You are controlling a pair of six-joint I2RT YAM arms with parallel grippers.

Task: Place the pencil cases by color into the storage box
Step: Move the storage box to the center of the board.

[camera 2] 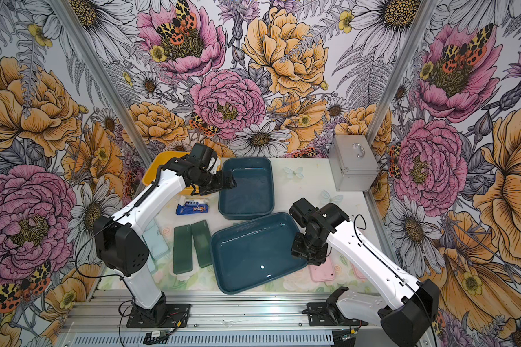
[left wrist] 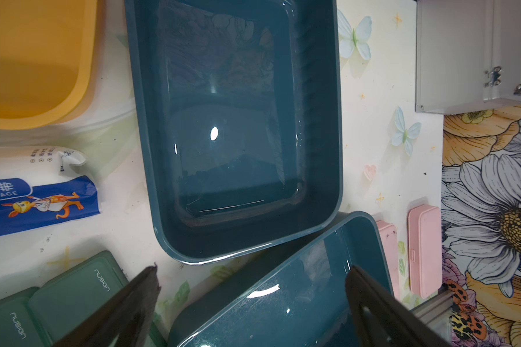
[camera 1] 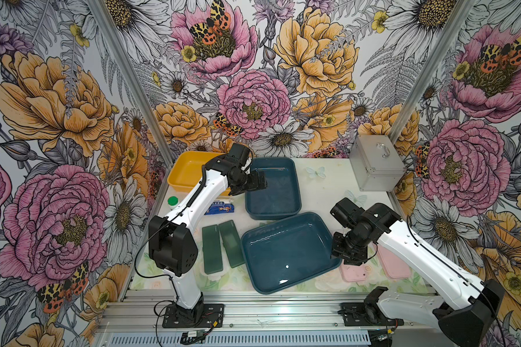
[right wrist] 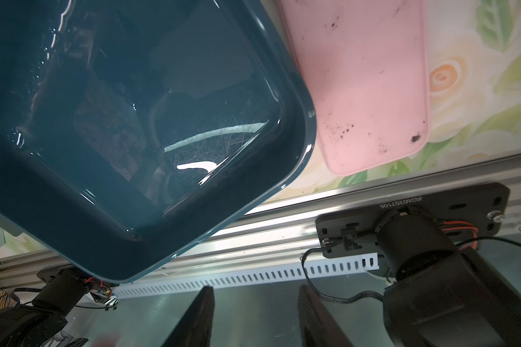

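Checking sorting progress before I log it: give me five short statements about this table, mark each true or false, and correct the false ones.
1. The far teal bin and the near teal bin are both empty. True.
2. The two green pencil cases lie inside a bin. False: they lie side by side on the table, next to the near teal bin.
3. The left gripper is open and holds nothing. True.
4. The right gripper is clamped on a pink case. False: its jaws stand apart with nothing between them, and the pink case lies flat on the table.
5. The silver metal case has its lid open. False: it is shut.
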